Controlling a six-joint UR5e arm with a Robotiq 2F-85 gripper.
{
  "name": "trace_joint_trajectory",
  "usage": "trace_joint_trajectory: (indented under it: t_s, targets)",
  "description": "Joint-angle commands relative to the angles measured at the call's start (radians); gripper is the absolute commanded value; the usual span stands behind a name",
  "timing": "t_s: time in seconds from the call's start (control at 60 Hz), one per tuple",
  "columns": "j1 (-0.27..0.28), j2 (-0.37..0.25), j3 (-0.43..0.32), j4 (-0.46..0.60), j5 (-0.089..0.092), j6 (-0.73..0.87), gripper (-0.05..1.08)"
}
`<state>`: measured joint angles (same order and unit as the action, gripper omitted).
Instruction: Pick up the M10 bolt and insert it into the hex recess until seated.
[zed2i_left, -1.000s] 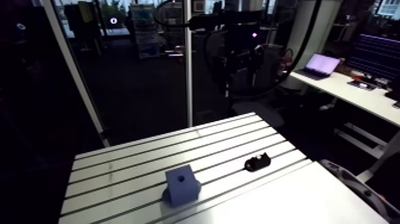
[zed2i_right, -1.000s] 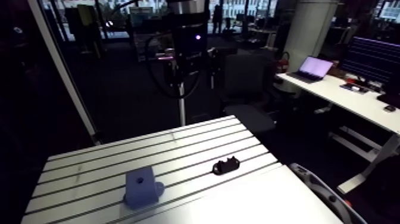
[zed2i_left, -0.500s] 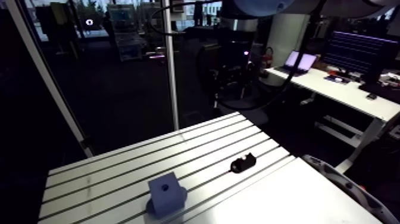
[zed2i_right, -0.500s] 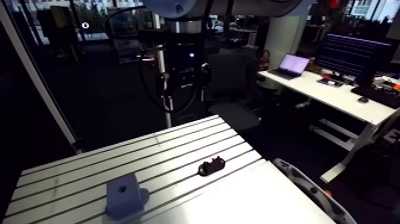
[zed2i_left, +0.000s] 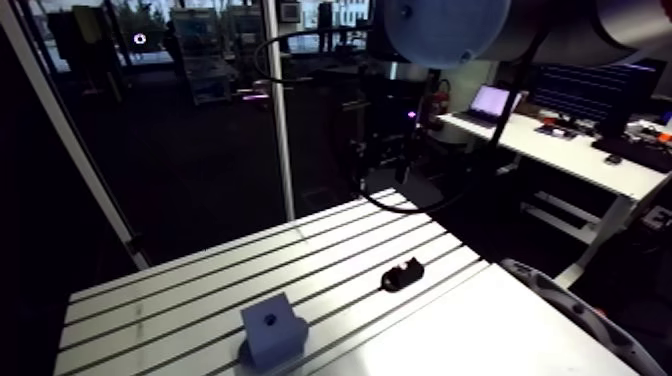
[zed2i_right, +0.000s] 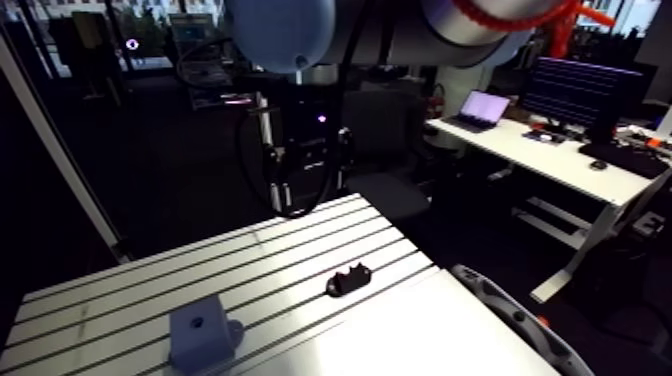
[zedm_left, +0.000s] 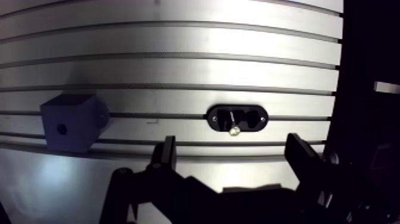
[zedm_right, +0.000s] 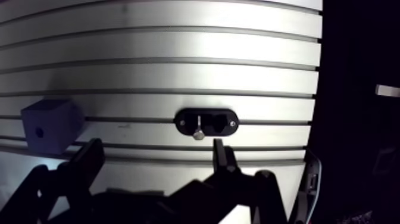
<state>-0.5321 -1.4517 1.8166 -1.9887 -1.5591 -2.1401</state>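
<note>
A small silver bolt (zedm_left: 232, 123) lies across a black oval holder (zedm_left: 236, 118) on the slotted table (zedm_left: 178, 65). To one side of the holder stands a blue block (zedm_left: 68, 122) with a round recess (zedm_left: 61, 127) in its face. In the wrist view my gripper (zedm_left: 233, 156) hangs high above the table, open, with nothing between its fingers (zedm_left: 166, 153). The holder sits just ahead of the gap between them. In the arm view the block (zed2i_left: 272, 330) stands near the table's front and the holder (zed2i_left: 401, 274) lies to its right.
A smooth white plate (zed2i_left: 480, 330) adjoins the slotted table at the front right. The table's far and right edges drop off into the dark. The arm's big joint (zed2i_left: 445, 25) fills the arm view's upper part.
The arm view has shifted as the arm moves, and the upper link's joint now shows. The wrist has come lower toward the table's far edge. Block and holder have not moved.
</note>
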Motion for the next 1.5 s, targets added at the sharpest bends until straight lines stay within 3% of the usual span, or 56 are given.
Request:
trace_joint_trajectory:
  t_s: [0.017,0.283,0.417,0.583,0.65,0.75,1.15,1.5]
  targets:
    - [-0.015,0.0,0.057,-0.083,0.0,-0.018,0.01]
    - [-0.049,0.004,0.117,-0.167,0.007,-0.059,0.01]
    - [-0.074,0.007,0.155,-0.218,0.031,-0.079,0.01]
    - [-0.116,0.013,0.183,-0.242,0.08,-0.115,0.01]
    - [-0.123,0.015,0.183,-0.243,0.088,-0.123,0.01]
    - [-0.129,0.016,0.189,-0.247,0.09,-0.133,0.03]
    - [-0.137,0.032,0.252,-0.322,0.093,-0.145,0.31]
    - [-0.137,0.032,0.301,-0.38,0.095,-0.127,0.37]
